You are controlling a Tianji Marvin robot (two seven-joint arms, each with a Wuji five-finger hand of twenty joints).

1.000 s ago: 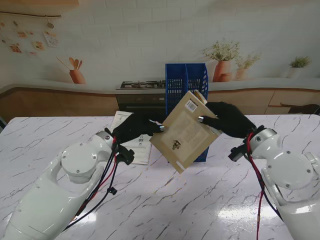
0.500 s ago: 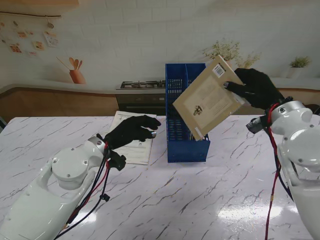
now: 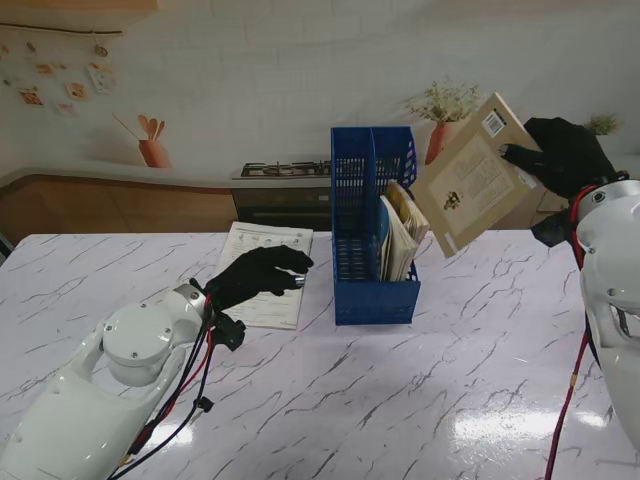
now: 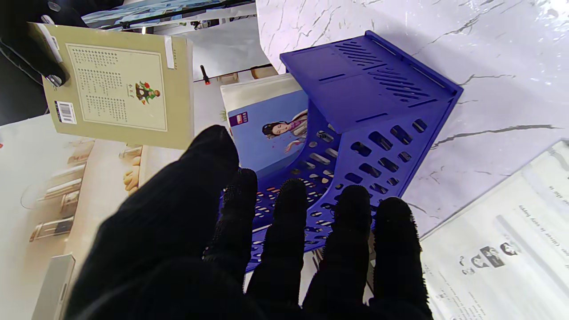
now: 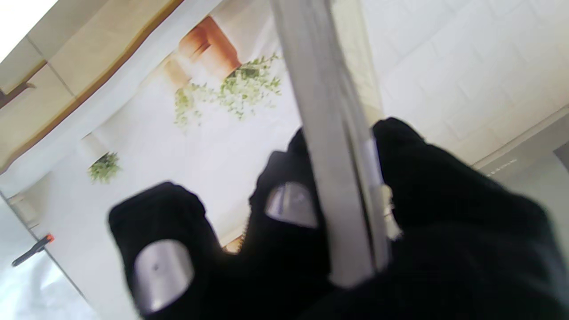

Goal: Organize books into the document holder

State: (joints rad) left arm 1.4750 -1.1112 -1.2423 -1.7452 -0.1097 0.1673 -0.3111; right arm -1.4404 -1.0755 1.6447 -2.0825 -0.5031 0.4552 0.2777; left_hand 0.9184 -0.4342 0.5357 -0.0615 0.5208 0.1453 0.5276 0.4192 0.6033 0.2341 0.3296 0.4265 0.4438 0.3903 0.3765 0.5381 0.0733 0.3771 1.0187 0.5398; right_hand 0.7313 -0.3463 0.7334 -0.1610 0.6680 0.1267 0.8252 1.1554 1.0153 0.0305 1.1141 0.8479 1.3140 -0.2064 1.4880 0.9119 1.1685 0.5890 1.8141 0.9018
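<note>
Left arm shell (image 3: pixel 95 400): glossy white, rounded casing; broad circular joint cap near the wrist with small dark screw heads around its rim.
Left arm cables (image 3: pixel 195 375): red and black wires in loose loops along the inner side of the forearm, gathered at a black bracket by the wrist.
Left hand (image 3: pixel 258 272): five fingers in a black knitted glove (image 4: pixel 284 249) with a fuzzy weave.
Right arm shell (image 3: pixel 612 270): glossy white, rounded.
Right arm cable (image 3: pixel 572 385): thin red wire hanging down its inner edge.
Right hand (image 3: pixel 562 155): black glove; oval silver metallic fingertips (image 5: pixel 163 274) on the fingers.
</note>
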